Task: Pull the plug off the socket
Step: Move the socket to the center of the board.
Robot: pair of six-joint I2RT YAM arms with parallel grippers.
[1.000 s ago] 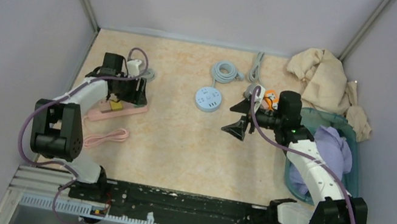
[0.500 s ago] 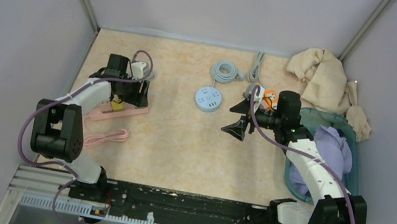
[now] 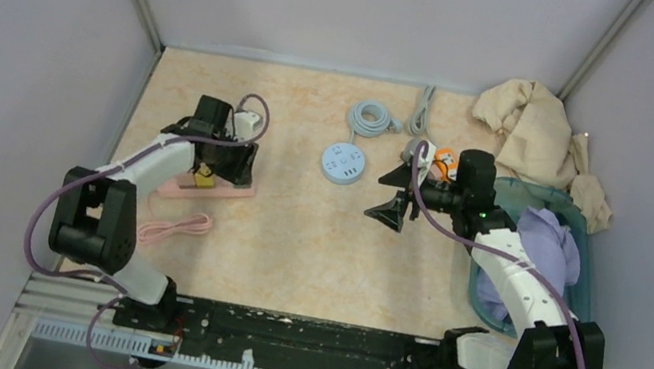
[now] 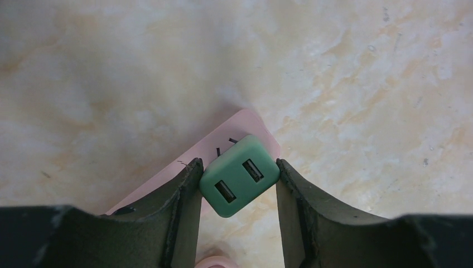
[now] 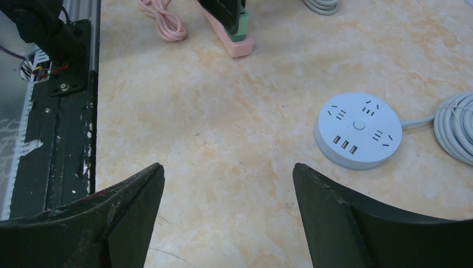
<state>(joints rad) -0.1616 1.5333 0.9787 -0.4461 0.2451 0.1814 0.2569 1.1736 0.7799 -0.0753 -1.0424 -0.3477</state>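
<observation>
Since 1 s ago the L gripper (image 4: 239, 187) has slid right along the pink socket strip (image 3: 212, 189) and pinched in. The strip has shifted a bit right w/ it. R arm hasn't budged.

Near to far, all vs the strip:
- Pink cable coil (image 3: 174, 227) lies just near-left of the strip on the table (image 3: 313, 243), not touching it.
- The strip lies flat and slanted on the L side of the table.
- Green plug (image 4: 240, 175), two USB ports facing the wrist cam, sits on the strip's right end, seated in it as far as the pics show.
- L gripper is straight over that end, pointing down. Its jaws are closed onto the plug, w/ each finger (image 4: 184, 201) touching one side.
- R gripper (image 5: 227, 167) hangs well right of the strip over bare table, jaws wide apart, holding nothing.
- Round white power hub (image 3: 343, 162) lies right of the strip and a little farther back, betw. the strip and the R gripper.
- Grey cable coil (image 3: 373, 118) is farther back-right still.
- Teal basket (image 3: 559, 196) w/ purple cloth (image 3: 546, 245) is far right of the strip.
- Beige cloth (image 3: 531, 127) is heaped behind the basket.
</observation>
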